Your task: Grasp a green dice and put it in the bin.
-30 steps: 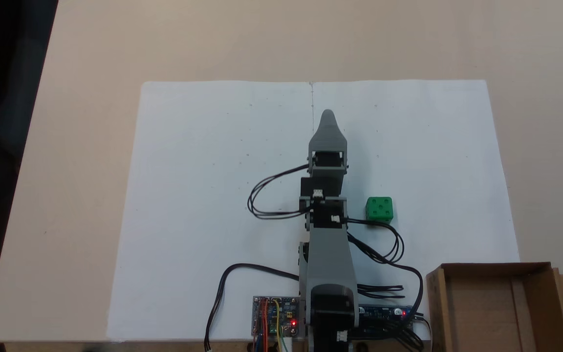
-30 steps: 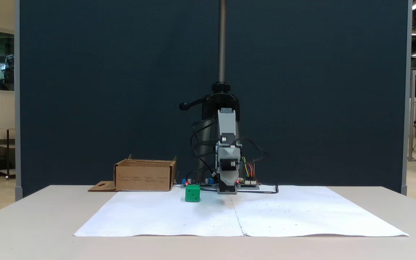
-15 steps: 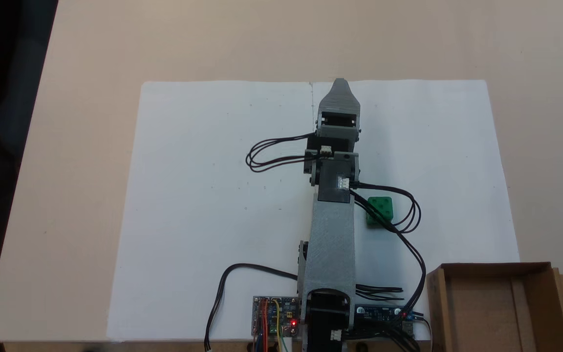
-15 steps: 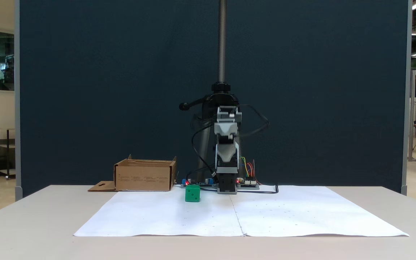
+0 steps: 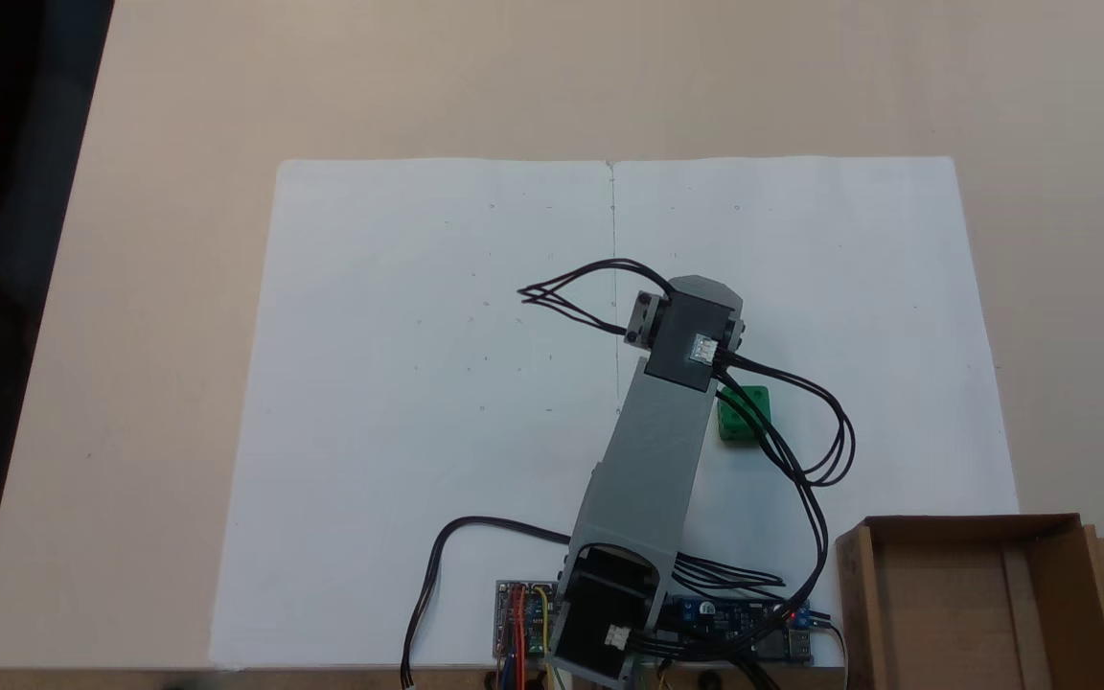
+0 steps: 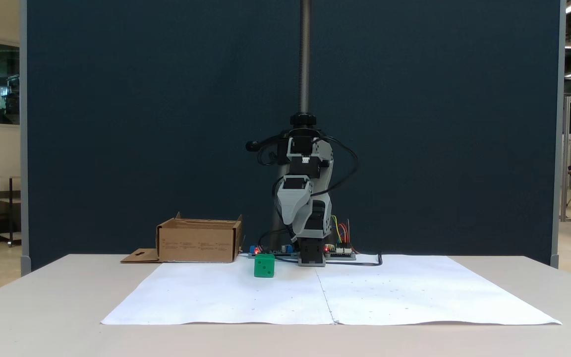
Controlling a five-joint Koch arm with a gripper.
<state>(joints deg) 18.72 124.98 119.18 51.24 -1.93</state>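
Green dice [image 5: 747,414], item of interest: sits on the white paper sheet [image 5: 399,383] right of centre in the frame from above, partly crossed by the arm's black cables [image 5: 820,450]; in the front-facing frame [image 6: 264,265] it stands low, just left of centre.

Table [image 5: 178,115]: beige, carries everything I see.

Paper sheet: two joined halves, middle of the frame.

Bin [image 5: 969,604]: brown cardboard box, lower right corner from above, slotted flap on its right side; left of centre at the table's far edge in the front frame [image 6: 199,241]. Well apart from the dice.

Arm [image 5: 653,460]: base at bottom centre, grey link leaning up and right toward the dice; wrist folded so it points downward.

Gripper [image 6: 291,218]: raised clear above the table, up and right of the dice in the front frame, not touching it. Jaws overlap from where I watch; I cannot tell whether they are parted.

Circuit boards [image 5: 525,623]: beside the base, red lights on.
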